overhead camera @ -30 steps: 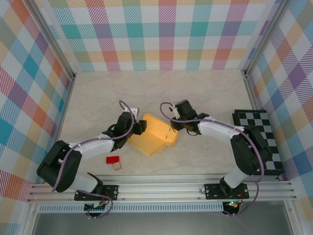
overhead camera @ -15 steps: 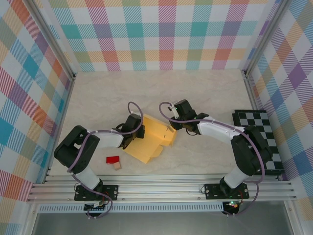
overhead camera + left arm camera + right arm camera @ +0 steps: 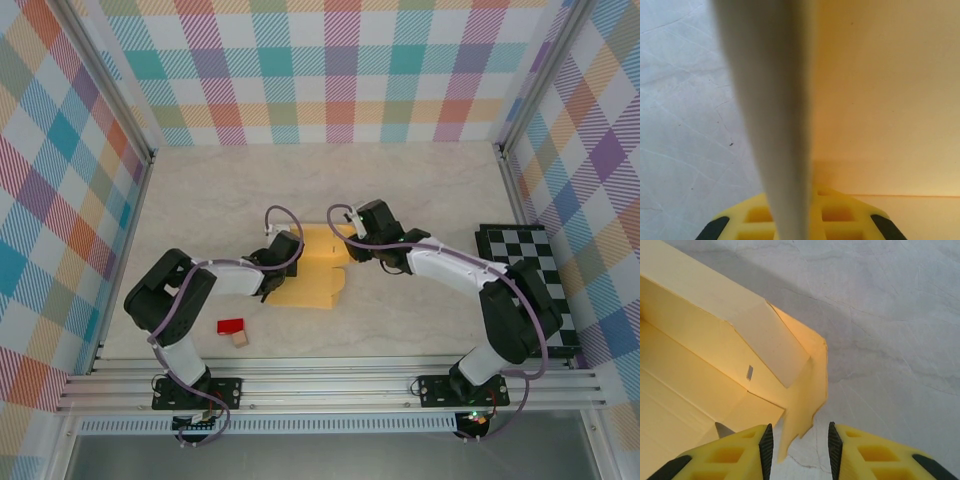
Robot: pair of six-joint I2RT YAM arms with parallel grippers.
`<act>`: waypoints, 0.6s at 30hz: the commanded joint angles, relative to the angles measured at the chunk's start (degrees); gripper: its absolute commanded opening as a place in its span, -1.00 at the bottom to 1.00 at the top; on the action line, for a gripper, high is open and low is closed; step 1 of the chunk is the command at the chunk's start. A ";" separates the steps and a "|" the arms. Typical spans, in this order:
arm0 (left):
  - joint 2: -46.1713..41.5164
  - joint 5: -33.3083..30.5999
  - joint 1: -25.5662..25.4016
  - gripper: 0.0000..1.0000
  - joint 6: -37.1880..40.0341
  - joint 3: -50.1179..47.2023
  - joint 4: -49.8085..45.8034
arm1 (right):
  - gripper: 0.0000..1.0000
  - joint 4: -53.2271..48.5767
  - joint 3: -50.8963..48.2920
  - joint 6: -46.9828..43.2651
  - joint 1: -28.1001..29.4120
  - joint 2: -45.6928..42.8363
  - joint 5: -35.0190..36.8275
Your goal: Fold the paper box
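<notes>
The left gripper (image 3: 797, 222) is clamped on the left edge of the paper box (image 3: 315, 272), which lies partly folded at the middle of the table (image 3: 420, 190). Farther back, the right gripper (image 3: 798, 440) stands part open, gripping nothing, with a flap tip between its jaws.

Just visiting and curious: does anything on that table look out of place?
The paper box lies half-folded, one pointed flap jutting out askew. A small red block and tan cube sit apart from it, unused.

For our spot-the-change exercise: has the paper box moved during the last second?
Yes. The paper box has turned and flattened; its near edge now runs roughly parallel to the front rail, not corner-first.
</notes>
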 commanded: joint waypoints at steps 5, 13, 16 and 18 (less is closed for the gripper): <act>-3.33 -2.09 -1.05 -0.76 -0.24 -3.59 4.08 | -0.20 -1.64 4.13 4.93 -5.70 -4.48 -8.98; -3.53 -3.27 -2.05 -0.76 0.83 -5.71 8.98 | -0.23 -3.72 10.73 -6.82 -6.58 5.60 -10.71; -3.53 -2.99 -2.28 -0.76 0.96 -6.11 10.07 | -0.23 -2.31 11.03 -11.86 -6.30 8.03 -10.90; -3.48 -2.73 -2.39 -0.76 0.84 -6.40 10.69 | -0.23 -2.09 11.70 -12.98 -6.27 9.51 -12.24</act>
